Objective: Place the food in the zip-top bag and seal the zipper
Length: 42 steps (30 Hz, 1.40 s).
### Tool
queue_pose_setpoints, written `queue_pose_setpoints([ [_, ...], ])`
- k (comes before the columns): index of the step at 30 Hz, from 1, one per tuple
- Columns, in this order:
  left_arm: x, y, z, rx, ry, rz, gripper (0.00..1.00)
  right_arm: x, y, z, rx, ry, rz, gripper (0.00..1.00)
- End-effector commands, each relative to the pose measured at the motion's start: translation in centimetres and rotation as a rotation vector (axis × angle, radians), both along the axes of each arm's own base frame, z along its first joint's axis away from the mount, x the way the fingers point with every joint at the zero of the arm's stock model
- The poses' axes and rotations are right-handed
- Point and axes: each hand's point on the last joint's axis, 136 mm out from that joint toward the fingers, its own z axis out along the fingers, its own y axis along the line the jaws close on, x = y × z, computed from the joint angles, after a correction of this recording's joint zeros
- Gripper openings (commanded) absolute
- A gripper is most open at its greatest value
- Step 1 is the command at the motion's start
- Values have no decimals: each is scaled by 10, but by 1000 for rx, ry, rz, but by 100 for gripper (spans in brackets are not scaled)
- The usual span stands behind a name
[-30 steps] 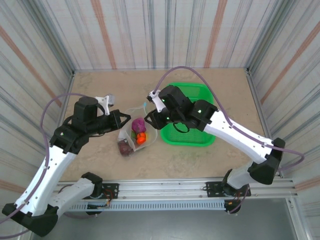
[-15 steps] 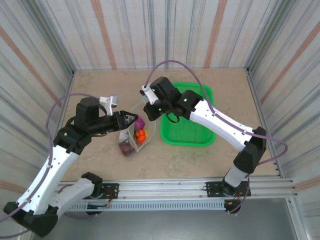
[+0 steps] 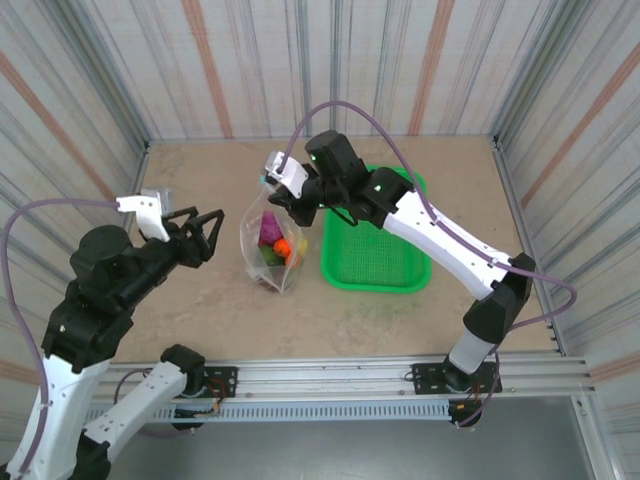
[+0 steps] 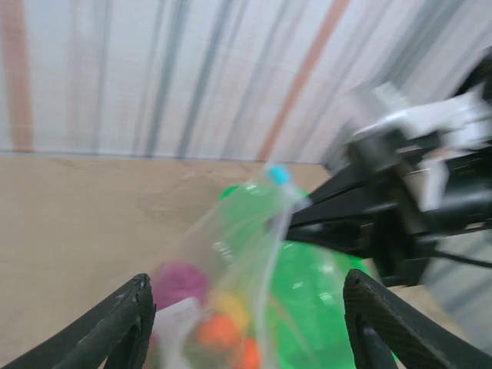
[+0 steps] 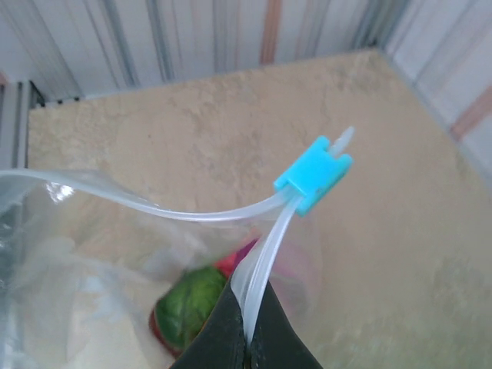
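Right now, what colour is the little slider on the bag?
The slider is light blue, clearest in the right wrist view.

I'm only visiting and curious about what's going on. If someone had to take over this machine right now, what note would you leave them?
The right hand is shut on the zipper of the bag, just below the blue slider, holding the bag up by its top.
The left hand is open, holds nothing, and sits left of the bag, apart from it.
The food is inside the bag, which is beside the green basket.
Done: the food looks bagged.
Left: the zipper's two strips part at the slider, so the mouth is open. Run the slider along to seal it.
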Motion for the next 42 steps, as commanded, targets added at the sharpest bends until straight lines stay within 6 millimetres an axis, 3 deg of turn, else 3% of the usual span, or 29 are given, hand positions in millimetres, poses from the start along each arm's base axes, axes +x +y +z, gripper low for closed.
queue_pose_setpoints([
  [1,16,14,-18,149,-13,85,62,-19,6,35,23,-173,201,0],
  [4,19,-9,-29,209,-43,-41,54,-31,5,22,-35,-215,286,0],
  [7,11,-33,-41,267,-82,-205,52,-53,2,-15,-148,-235,378,0],
  [10,5,-44,-55,308,-101,-289,59,-67,-6,-51,-208,-239,427,0],
  [12,-5,-59,-75,360,-116,-409,67,-75,-12,-68,-210,-245,451,0],
  [14,-24,-82,-99,423,-130,-579,68,-87,-18,-80,-176,-256,484,0],
  [18,-53,-97,-129,541,-156,-738,67,-106,-29,-84,-108,-261,507,0],
  [22,-73,-103,-134,623,-291,-836,70,-119,-39,-85,-107,-250,527,0],
  [28,-63,-106,-131,688,-354,-820,68,-132,-42,-86,-113,-244,561,0],
  [36,-56,-120,-119,659,-396,-821,51,-141,-40,-86,-99,-234,585,0],
  [42,-67,-127,-109,617,-449,-882,26,-141,-41,-90,-103,-221,580,0],
])
